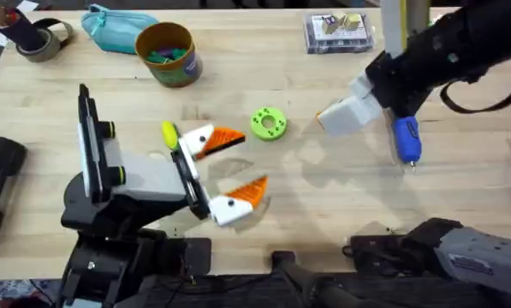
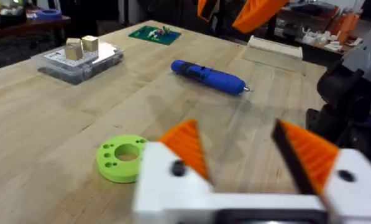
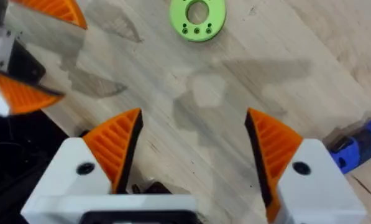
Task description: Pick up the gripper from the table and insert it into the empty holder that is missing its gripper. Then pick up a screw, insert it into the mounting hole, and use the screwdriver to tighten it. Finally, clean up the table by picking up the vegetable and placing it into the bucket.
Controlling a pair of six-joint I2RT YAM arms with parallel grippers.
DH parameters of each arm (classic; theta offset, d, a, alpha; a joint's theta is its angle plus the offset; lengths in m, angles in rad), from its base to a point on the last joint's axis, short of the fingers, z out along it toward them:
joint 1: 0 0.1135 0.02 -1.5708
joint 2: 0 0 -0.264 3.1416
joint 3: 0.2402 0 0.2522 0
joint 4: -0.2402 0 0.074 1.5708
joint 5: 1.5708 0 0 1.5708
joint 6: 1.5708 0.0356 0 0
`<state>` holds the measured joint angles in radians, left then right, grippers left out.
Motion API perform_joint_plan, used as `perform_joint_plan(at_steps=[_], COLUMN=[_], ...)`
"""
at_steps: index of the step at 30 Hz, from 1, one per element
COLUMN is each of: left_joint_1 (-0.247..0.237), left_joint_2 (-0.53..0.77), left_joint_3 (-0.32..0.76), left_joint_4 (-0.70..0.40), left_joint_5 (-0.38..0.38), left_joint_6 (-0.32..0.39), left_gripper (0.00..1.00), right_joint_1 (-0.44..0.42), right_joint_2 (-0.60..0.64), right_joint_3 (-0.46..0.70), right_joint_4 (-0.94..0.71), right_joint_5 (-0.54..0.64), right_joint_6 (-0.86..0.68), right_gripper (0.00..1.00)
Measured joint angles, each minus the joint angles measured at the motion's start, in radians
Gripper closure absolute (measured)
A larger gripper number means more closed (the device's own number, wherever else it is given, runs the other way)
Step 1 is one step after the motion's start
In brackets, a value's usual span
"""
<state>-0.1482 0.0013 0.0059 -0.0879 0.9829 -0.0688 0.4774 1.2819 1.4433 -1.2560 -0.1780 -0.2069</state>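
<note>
Screwdriver [image 1: 407, 139] lay on the desk at right, right arm's jaws hovering spread beside it.
Both white-and-orange finger pieces [image 1: 210, 139] looked seated on the grey-and-black gripper unit [image 1: 139, 175] at left, so insertion read as done; judged step: screw and tighten. No screw could be made out. Right gripper [image 3: 191, 149] was open over bare desk, screwdriver just off to one side, untouched. Left gripper [image 2: 244, 152] was also spread wide, empty, near the green disc [image 1: 268, 123]. Next move likely calls for locating a screw, pinching it and aligning it to the mounting hole. Bucket [image 1: 167, 53] stood far left, something green already inside.
</note>
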Motion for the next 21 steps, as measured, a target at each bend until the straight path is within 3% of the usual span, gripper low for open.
perform_joint_plan(at_steps=[5,6,15,21], left_joint_1=[0.000,0.000,0.000,0.000], left_joint_2=[0.000,0.000,0.000,0.000], left_joint_3=[0.000,0.000,0.000,0.000], left_joint_4=[0.000,0.000,0.000,0.000], left_joint_5=[-0.002,-0.002,-0.003,-0.003], left_joint_6=[0.005,0.008,0.009,0.009], left_gripper=[0.905,0.970,0.983,0.984], right_joint_1=[0.000,0.000,-0.007,-0.066], right_joint_2=[0.000,0.000,0.000,0.000], right_joint_3=[0.000,0.000,0.000,0.000], right_joint_4=[0.000,0.000,0.003,-0.002], right_joint_5=[-0.003,-0.003,-0.003,0.073], right_joint_6=[-0.004,-0.003,-0.001,0.068], right_gripper=[0.006,0.006,0.006,0.006])
